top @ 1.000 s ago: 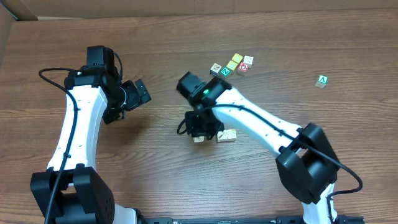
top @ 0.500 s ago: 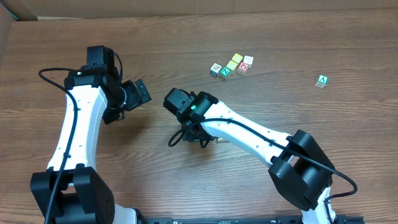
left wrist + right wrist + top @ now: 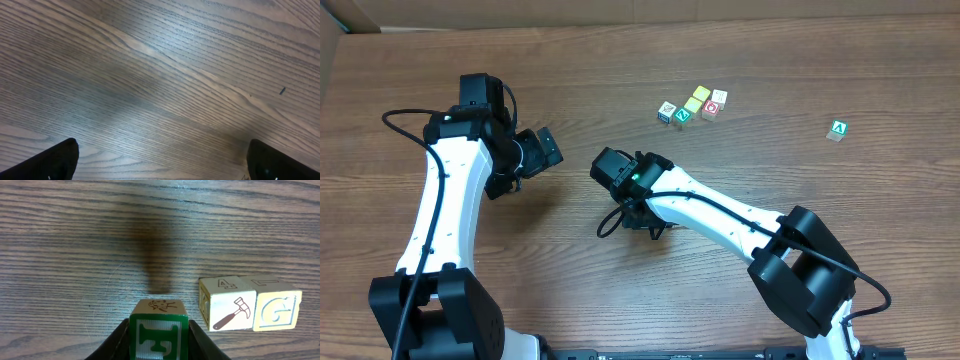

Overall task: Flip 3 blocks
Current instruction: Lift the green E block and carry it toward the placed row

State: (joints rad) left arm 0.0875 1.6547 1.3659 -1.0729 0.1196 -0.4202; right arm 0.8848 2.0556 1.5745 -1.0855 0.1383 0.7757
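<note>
1. Right end effector [image 3: 159, 342], bottom centre, clamps the small wooden cube with a green "F" face [image 3: 159, 327].
2. Turn it to a fresh face and lower it squarely on the brown wooden surface [image 3: 75, 240], clear of the cream hammer-picture cube [image 3: 227, 311] and the touching pale "G" cube [image 3: 276, 311], lower right.
3. Left end effector [image 3: 160, 167] stands wide, empty.
</note>
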